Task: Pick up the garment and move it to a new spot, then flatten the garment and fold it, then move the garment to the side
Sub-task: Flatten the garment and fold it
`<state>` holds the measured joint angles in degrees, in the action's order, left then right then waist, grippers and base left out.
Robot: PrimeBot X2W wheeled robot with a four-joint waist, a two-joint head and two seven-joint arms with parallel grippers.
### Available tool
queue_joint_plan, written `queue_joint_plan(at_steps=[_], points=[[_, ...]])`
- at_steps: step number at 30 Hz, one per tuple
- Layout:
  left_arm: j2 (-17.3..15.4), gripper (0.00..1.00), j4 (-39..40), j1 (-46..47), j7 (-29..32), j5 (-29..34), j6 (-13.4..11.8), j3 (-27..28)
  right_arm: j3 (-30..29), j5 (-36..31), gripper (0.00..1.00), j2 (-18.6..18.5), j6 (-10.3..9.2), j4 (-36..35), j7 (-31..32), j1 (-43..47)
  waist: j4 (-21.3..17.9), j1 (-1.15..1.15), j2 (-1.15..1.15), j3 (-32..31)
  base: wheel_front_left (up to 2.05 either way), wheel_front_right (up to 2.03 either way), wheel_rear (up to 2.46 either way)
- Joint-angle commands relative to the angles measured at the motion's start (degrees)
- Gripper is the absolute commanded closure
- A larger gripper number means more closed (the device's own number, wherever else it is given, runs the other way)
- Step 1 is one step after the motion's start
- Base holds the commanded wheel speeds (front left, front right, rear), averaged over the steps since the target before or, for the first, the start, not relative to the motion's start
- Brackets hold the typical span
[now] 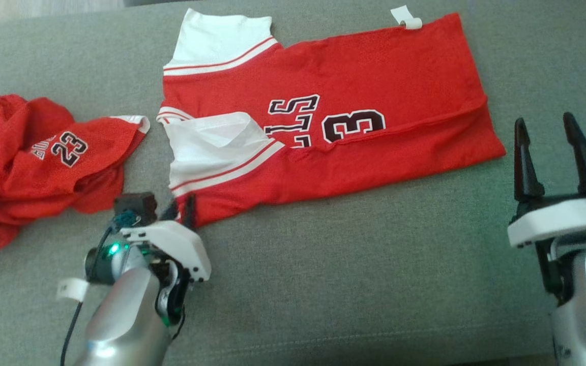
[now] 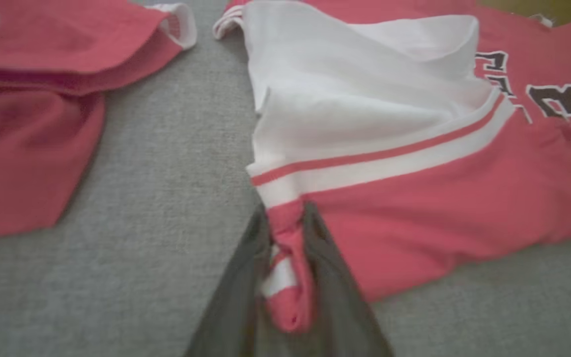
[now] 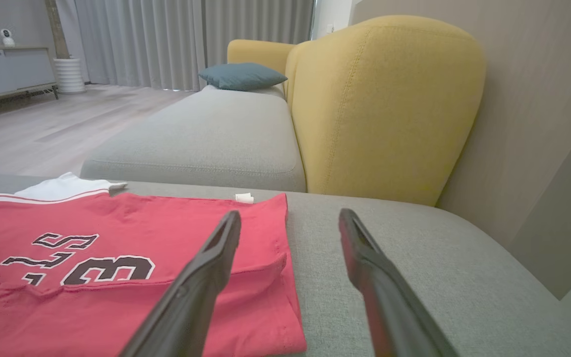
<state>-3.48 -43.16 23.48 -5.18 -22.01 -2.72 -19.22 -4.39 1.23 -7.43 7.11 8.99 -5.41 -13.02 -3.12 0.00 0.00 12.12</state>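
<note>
A red jersey (image 1: 354, 81) with white sleeves and black lettering lies partly folded across the grey cushion (image 1: 354, 284). My left gripper (image 1: 183, 208) is closing on the jersey's near-left corner; in the left wrist view a bunched fold of red and white cloth (image 2: 285, 267) sits between the two dark fingers (image 2: 335, 277). My right gripper (image 1: 547, 152) stands open to the right of the jersey's hem, nothing between its fingers. In the right wrist view the jersey (image 3: 117, 233) lies left of that open gripper (image 3: 290, 223).
A second red garment (image 1: 28, 162) with "23" on it lies crumpled at the left edge of the cushion. A yellow sofa back (image 3: 379, 104), a further grey cushion (image 3: 206, 134) and a blue pillow (image 3: 241, 75) stand beyond.
</note>
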Motion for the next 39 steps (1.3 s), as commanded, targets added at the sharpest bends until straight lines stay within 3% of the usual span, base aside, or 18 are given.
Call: queue_joint_plan(at_steps=[1,12,16,23,32,33,34,39], points=[[-0.47,1.00,-0.24,1.31,-0.62,0.19,0.42,0.77,0.59,-0.39,0.00,-0.88,0.37,-1.05,1.10,-2.70,0.21,0.00,0.00,0.54,0.00,0.00,0.00],[-0.76,1.00,5.92,4.28,-8.44,1.59,0.49,0.52,-1.62,3.54,0.00,-0.05,0.37,9.00,9.14,-7.96,2.83,0.00,0.00,2.62,0.00,0.00,0.00],[-0.52,1.00,9.54,4.29,-9.07,1.78,0.71,-0.12,-1.91,3.94,0.00,-0.93,0.37,15.09,12.19,-11.00,3.98,0.00,0.00,3.66,0.00,0.00,0.00],[-0.35,1.00,13.22,3.56,-9.23,2.16,0.67,-1.57,-8.13,1.91,0.00,-1.17,0.37,24.06,17.15,-16.15,5.41,0.00,0.00,4.71,0.00,0.00,0.00],[-1.13,1.00,15.07,3.02,-8.78,2.02,0.21,-2.00,-6.60,2.98,0.00,-1.18,0.37,29.94,20.71,-19.54,5.45,0.00,0.00,5.53,0.00,0.00,0.00],[-1.26,1.00,15.16,3.03,-8.75,1.98,0.14,-1.96,-6.01,3.58,0.28,-1.21,0.37,30.36,21.19,-19.71,5.38,0.00,0.00,5.53,0.00,0.00,0.00],[-1.38,1.00,15.21,3.03,-8.72,1.94,0.06,-1.94,-5.48,4.12,1.00,-1.35,0.37,30.64,21.38,-19.85,5.28,0.00,0.00,5.49,0.00,0.00,0.00],[-1.98,1.00,14.96,2.73,-8.53,1.72,-0.31,-1.84,-3.90,5.96,1.00,-2.75,0.37,31.79,21.38,-19.60,4.61,0.00,0.00,4.34,0.00,0.00,0.00]])
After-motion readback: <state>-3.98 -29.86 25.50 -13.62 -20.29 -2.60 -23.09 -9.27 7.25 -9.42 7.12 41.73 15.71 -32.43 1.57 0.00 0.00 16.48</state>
